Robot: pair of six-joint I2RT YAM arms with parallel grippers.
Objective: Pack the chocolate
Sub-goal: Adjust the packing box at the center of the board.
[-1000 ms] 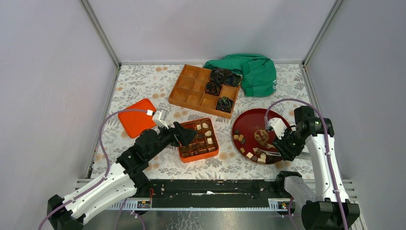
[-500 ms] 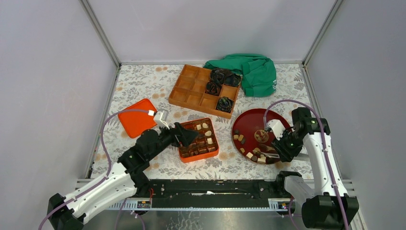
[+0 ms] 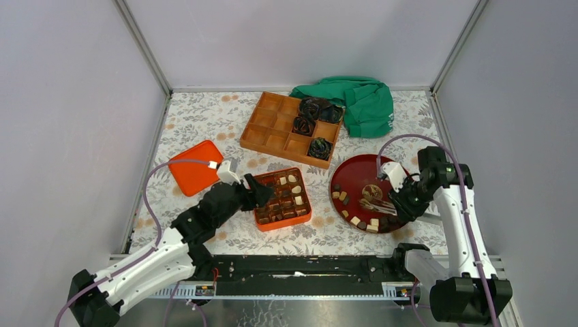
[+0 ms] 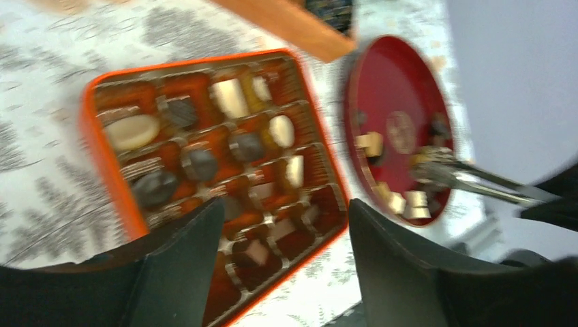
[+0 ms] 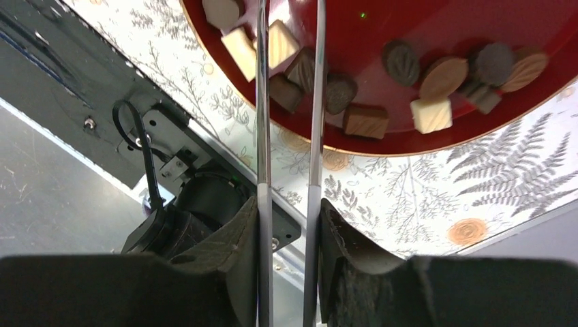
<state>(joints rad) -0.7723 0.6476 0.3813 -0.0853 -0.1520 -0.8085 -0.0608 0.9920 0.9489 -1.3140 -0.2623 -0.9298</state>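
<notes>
Overhead, the bench (image 3: 204,122) carries a red plate (image 3: 354,174) and an orange box (image 3: 283,225). Right wrist view: the right gripper (image 5: 287,211) pinches metal tongs (image 5: 262,102) over the plate's chocolate (image 5: 364,120). Left wrist view: the left gripper (image 4: 285,211) is spread above more pieces filling the box's cells.

Your top external view looks steeply down from above and behind both arm bases, which sit at its bottom edge, and it takes in the whole table (image 3: 204,129) from afar. Your left wrist view sits just behind the left gripper (image 4: 285,208), close over the orange box (image 4: 92,136), facing across it toward the red plate (image 4: 402,75); it is blurred. Your right wrist view looks along the right gripper (image 5: 286,211) and the tongs (image 5: 262,102), very near the plate's near rim. All three views share the plate; both wrist views show the tongs.
</notes>
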